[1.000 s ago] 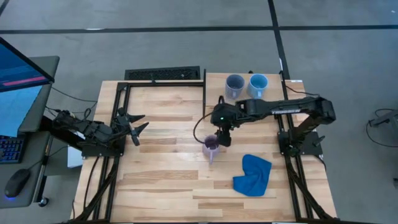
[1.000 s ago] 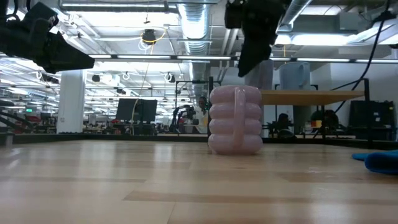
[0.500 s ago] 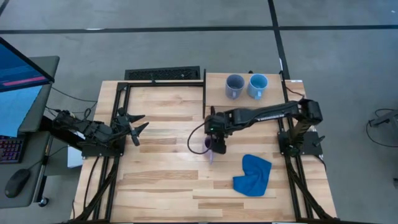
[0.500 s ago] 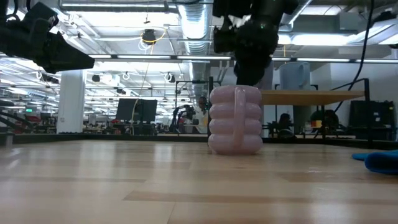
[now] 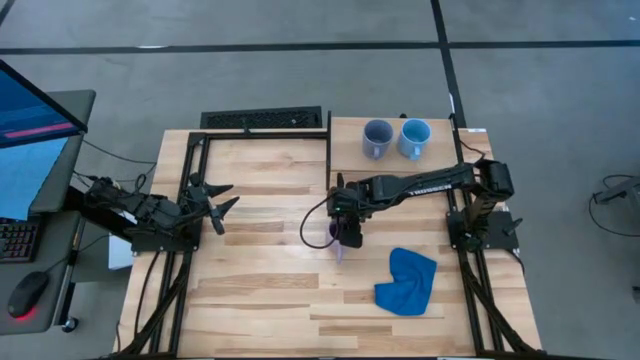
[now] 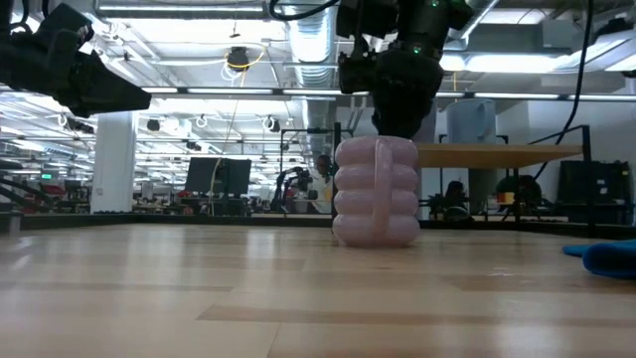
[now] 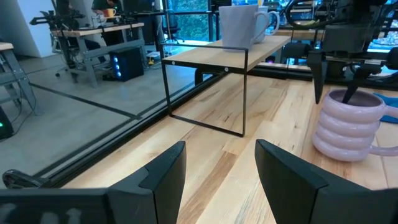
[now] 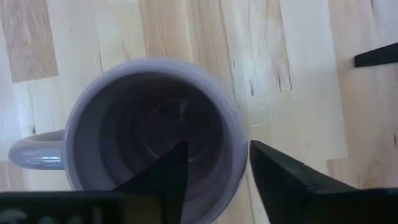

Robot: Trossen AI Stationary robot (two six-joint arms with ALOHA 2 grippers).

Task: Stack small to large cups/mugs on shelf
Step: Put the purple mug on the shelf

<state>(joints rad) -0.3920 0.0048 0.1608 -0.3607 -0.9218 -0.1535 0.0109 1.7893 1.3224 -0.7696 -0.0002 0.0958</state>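
Lowered since the earlier frame, right end effector (image 8: pixel 214 171) now straddles the lilac mug (image 5: pixel 339 238) rim, one finger inside, fingers apart, not yet clamped. Mug stands on the worktop (image 5: pixel 260 280), well short of the shelf (image 5: pixel 345 140). Left end effector (image 5: pixel 222 203) waits apart, far from the mug.

1. A grey concrete floor (image 5: pixel 300 80) surrounds the table (image 5: pixel 260 300), crossed by dark seam lines.
2. At nine o'clock stands a desk with a lit blue monitor (image 5: pixel 30 120), a keyboard (image 5: pixel 15 238) and a mouse (image 5: pixel 28 293).
3. The low view shows an open workshop hall: exposed ceiling ducts (image 6: pixel 313 40), strip lights, a white column (image 6: pixel 114 159), distant monitors (image 6: pixel 219 177) and workbenches.
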